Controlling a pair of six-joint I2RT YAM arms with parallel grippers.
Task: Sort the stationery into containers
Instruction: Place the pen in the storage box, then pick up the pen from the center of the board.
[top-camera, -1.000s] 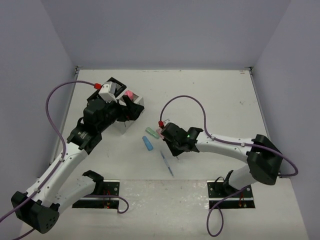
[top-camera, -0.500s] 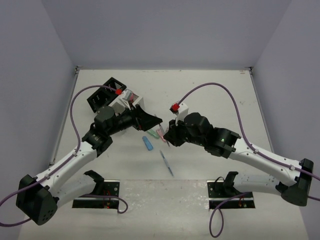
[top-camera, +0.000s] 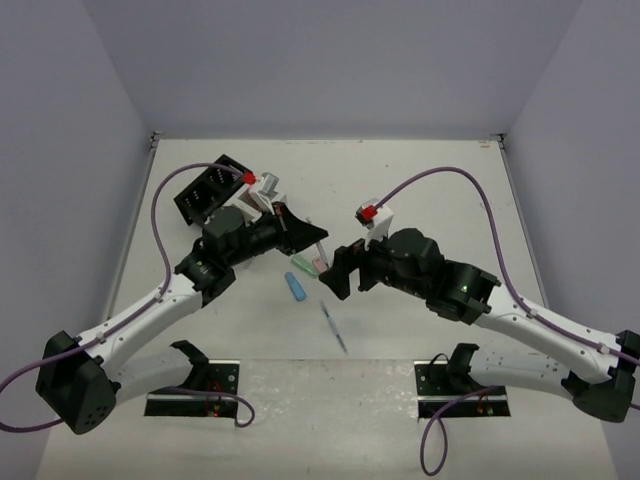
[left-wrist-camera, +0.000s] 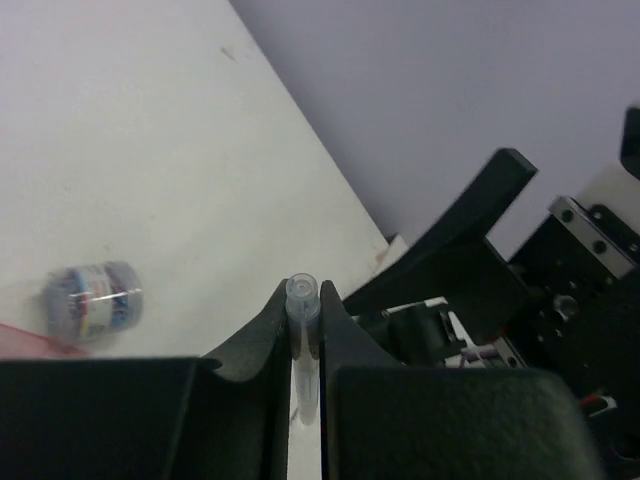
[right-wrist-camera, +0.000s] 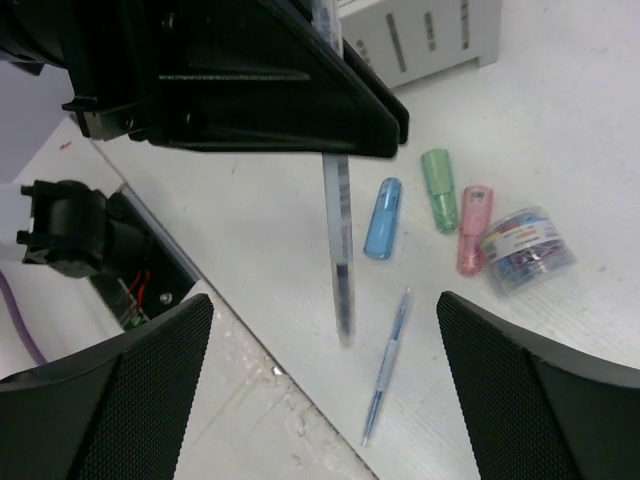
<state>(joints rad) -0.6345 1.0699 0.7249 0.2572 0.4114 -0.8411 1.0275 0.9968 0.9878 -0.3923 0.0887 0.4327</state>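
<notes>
Holding pincer: the left pincer (top-camera: 306, 236) is clenched on a thin grey pen (right-wrist-camera: 339, 240). The pen is pinched between its two fingers and juts out past them, raised off the desk (top-camera: 430, 190).
Right pincer: the right pincer (top-camera: 345, 271) is released, with its fingers spread wide and nothing between them. It faces the left pincer, near it but apart.
Second pen: the second pen (right-wrist-camera: 388, 365) lies flat on the desk near the front edge, below the two pincers in the top view.
Sticks: the blue stick (right-wrist-camera: 382, 218), green stick (right-wrist-camera: 437, 190) and pink stick (right-wrist-camera: 470, 228) lie close together on the desk, with the green and pink ones side by side.
Jar: a clear jar (right-wrist-camera: 525, 248) with coloured contents lies on its side just beside the pink stick.
Containers: the black box (top-camera: 228, 163) and the white box (right-wrist-camera: 430, 35) stand together at the far left of the desk. The left arm (top-camera: 150, 310) partly hides the white box in the top view.
</notes>
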